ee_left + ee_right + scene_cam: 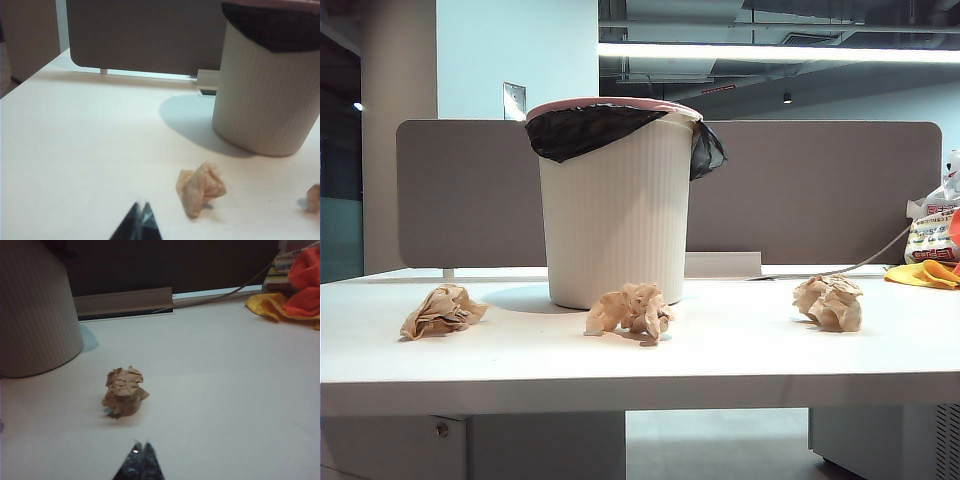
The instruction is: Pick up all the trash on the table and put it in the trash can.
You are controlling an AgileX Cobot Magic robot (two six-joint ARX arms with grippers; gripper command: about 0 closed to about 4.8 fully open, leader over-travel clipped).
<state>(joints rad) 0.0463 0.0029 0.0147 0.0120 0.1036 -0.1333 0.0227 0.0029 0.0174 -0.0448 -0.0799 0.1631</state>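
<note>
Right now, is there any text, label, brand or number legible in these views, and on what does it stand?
None can be read.
White printed bag at the table's far right edge: coloured print, too small and blurred to read.
Small sign on the wall behind the trash can: no characters discernible.
Trash can and paper balls: no markings visible.
Left gripper and right gripper: closed, unmarked.

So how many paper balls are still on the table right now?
3. The left paper ball lies left of the bin, the middle paper ball just in front of it, the right paper ball off to its right. None looks hidden.
</note>
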